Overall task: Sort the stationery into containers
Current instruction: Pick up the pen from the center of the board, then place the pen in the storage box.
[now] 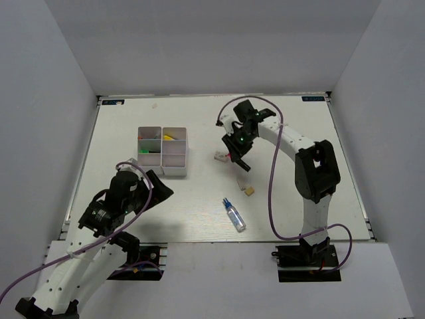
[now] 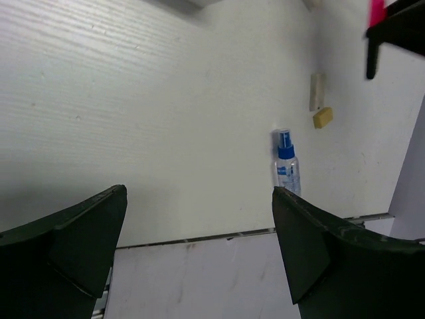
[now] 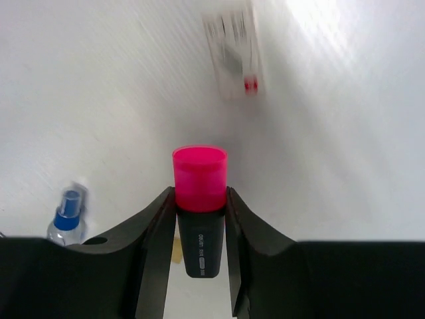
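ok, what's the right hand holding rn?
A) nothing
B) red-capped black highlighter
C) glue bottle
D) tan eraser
B: in the right wrist view the right hand is clamped on the red-capped black highlighter, while the glue bottle and tan eraser lie on the table.

The top view holds 2 white organizer boxes [image 1: 174, 171] left of centre, 1 blue-capped glue bottle [image 1: 234, 216] at lower centre, 1 tan eraser [image 1: 250, 191], 1 white stick [image 1: 241, 181] just above it, and 1 white eraser [image 1: 219, 157] mid-frame. The right wrist view shows 1 red-capped highlighter [image 3: 199, 199]. The boxes' contents are too small to count.
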Controlling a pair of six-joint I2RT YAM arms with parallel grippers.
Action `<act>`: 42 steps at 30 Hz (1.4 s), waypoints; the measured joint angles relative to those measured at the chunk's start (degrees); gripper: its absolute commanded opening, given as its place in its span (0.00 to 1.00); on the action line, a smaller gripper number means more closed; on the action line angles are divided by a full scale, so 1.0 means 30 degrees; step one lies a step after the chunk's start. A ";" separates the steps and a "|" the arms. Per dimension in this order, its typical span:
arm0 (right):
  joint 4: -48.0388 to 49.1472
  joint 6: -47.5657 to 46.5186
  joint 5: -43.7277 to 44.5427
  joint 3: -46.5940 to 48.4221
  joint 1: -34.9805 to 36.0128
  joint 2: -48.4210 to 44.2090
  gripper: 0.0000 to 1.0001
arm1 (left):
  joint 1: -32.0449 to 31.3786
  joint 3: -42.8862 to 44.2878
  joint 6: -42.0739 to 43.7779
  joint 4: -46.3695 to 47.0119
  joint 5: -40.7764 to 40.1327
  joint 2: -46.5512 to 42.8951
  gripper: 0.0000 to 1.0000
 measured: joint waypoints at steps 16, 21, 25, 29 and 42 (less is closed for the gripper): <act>0.8408 -0.2339 -1.0448 1.0579 0.3184 0.1734 0.00 | 0.0022 0.1005 -0.2834 -0.5078 -0.3228 0.1042 1.00; 1.4069 0.0357 -1.1803 1.0586 0.4845 0.4597 0.00 | 0.0066 0.1158 -0.3351 -0.5814 -0.3621 0.0663 1.00; 1.7413 0.2404 -1.1912 1.0586 0.5464 0.6594 0.00 | 0.0066 0.1166 -0.3628 -0.6105 -0.3657 0.0554 1.00; 1.9562 0.3810 -1.1774 1.0746 0.5807 0.7927 0.00 | 0.0066 0.1166 -0.3767 -0.6324 -0.3665 0.0532 1.00; 2.2484 0.4838 -1.0644 1.1584 0.5996 0.9515 0.00 | 0.0066 0.1166 -0.3825 -0.6375 -0.3657 0.0350 1.00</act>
